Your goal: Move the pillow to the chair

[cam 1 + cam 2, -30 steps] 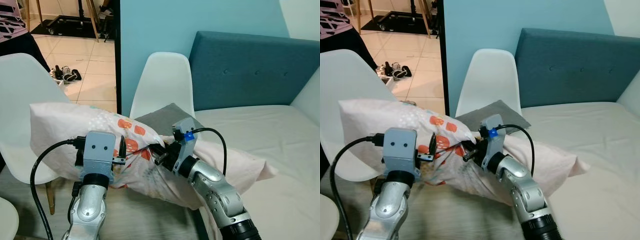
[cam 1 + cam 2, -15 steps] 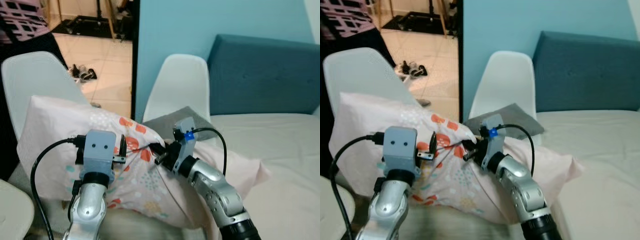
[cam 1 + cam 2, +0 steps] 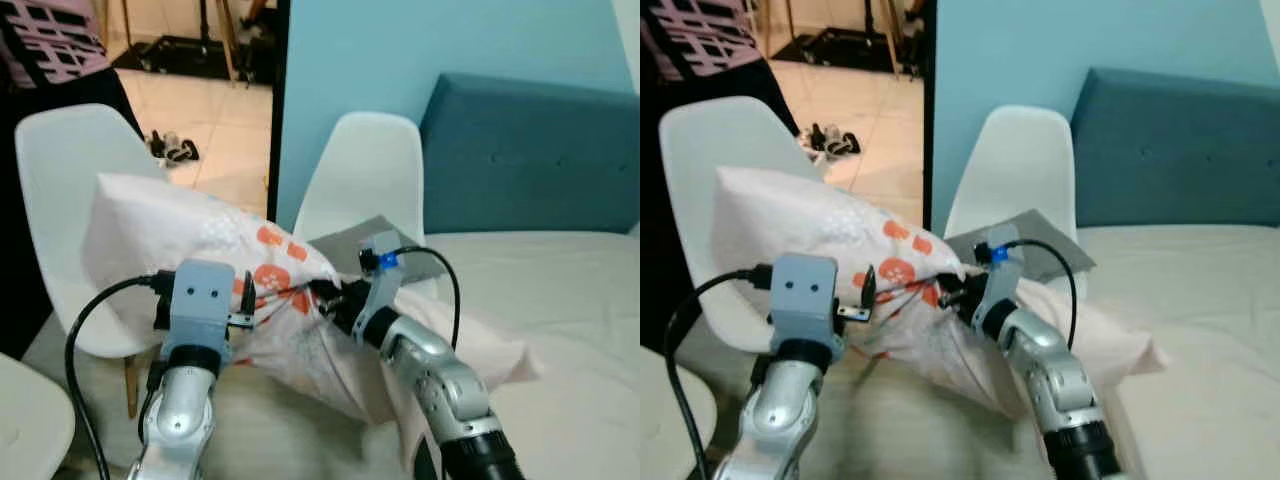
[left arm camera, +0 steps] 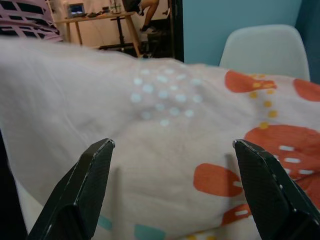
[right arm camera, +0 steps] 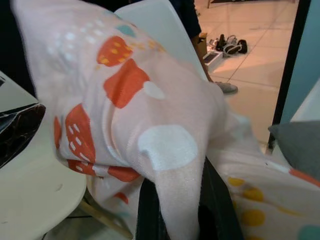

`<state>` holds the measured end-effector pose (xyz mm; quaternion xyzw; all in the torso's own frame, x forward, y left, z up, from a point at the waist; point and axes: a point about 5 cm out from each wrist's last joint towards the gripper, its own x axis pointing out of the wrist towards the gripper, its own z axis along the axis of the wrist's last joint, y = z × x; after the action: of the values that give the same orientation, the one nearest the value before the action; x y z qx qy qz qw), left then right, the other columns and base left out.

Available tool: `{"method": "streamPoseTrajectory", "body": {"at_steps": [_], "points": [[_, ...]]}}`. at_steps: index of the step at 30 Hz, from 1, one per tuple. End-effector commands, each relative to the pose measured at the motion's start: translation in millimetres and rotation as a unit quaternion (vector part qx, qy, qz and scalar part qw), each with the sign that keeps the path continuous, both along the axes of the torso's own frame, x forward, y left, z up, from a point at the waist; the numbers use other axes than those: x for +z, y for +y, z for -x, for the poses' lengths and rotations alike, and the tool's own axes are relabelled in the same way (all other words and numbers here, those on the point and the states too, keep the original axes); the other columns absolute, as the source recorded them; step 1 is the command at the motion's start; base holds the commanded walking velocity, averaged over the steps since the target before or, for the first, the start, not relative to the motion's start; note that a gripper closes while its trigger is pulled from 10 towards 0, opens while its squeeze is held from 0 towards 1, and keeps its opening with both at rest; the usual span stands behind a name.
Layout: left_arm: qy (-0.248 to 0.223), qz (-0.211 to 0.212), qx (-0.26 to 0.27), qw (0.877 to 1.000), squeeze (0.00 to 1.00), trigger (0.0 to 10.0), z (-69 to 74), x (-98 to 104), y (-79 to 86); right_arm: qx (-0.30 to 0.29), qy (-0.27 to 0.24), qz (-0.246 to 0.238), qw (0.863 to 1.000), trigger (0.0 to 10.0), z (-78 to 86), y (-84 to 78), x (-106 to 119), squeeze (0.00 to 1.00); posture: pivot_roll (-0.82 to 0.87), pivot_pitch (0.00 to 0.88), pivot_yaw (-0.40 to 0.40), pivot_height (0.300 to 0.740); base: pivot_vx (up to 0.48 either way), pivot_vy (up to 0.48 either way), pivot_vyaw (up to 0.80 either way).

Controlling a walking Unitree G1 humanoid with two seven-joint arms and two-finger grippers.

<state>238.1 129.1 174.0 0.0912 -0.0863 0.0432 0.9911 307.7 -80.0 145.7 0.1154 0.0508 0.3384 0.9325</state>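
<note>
Left eye view: the pillow [image 3: 200,250] hangs in the air between the two arms, and over the last second it has stayed at about the same height, and its far end still overlaps the back of the white chair [image 3: 60,170] on the robot's left. The camera has turned a little left. I judge the carry well under way, with the setting-down on a seat still to do.

The right gripper [image 5: 175,210] is clenched on a bunched fold of the pillow's cloth. The left gripper [image 4: 172,187] has its jaws spread wide against the pillow's side, propping rather than pinching it.

Its long axis runs from upper left, high by the chair back, down to lower right, where the tail end trails onto the bed. A second white chair [image 3: 365,165] with a grey cushion [image 3: 355,240] stands behind.
</note>
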Motion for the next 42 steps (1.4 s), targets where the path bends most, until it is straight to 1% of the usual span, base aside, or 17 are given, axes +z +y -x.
{"method": "streamPoseTrajectory", "body": {"at_steps": [1, 4, 8, 20, 29, 38, 42], "points": [[0.007, -0.002, -0.002, 1.0, 0.0, 10.0, -0.8, -1.6, -0.8, 0.014, -0.041, -0.017, 0.999, 10.0, -0.4, 4.6, 18.2, 0.0, 0.1, 0.0, -0.122, 0.74, 0.0, 0.0, 0.77], [0.004, -0.026, -0.004, 1.0, 0.0, 10.0, -1.0, 0.7, -2.5, 0.016, -0.041, -0.019, 0.999, 10.0, -0.6, 5.2, 19.1, 0.0, 0.1, 0.0, -0.121, 0.74, 0.0, -0.121, 0.77], [0.008, -0.038, -0.001, 0.999, 0.0, 10.0, -1.5, 0.5, -3.6, 0.016, -0.041, -0.02, 0.999, 10.0, -0.2, 5.6, 19.4, 0.0, 0.1, 0.0, -0.121, 0.74, 0.0, -0.442, 0.77], [0.009, -0.03, 0.001, 1.0, 0.0, 10.0, -2.5, 0.3, -1.6, 0.016, -0.04, -0.016, 0.999, 10.0, -0.2, 5.9, 19.1, 0.0, 0.1, 0.0, -0.123, 0.74, 0.0, -0.036, 0.78], [0.002, -0.008, -0.003, 1.0, 0.0, 10.0, -1.1, 2.0, -1.0, 0.014, -0.042, 0.003, 0.999, 10.0, -0.6, 7.1, 17.6, 0.0, 0.11, 0.0, -0.123, 0.74, 0.0, 0.0, 0.0], [0.0, 0.0, -0.005, 1.0, 0.0, 10.0, 0.2, 3.0, -0.7, 0.013, -0.044, 0.002, 0.999, 10.0, 0.4, 6.4, 17.9, 0.0, 0.11, 0.0, -0.126, 0.74, 0.29, 0.0, 0.0], [-0.01, 0.001, -0.002, 1.0, 0.0, 10.0, -0.5, 7.7, 0.2, 0.023, -0.052, -0.005, 0.998, 10.0, 0.8, 6.6, 22.7, 0.0, 0.11, 0.0, -0.128, 0.74, 0.336, 0.0, 0.0]]}}
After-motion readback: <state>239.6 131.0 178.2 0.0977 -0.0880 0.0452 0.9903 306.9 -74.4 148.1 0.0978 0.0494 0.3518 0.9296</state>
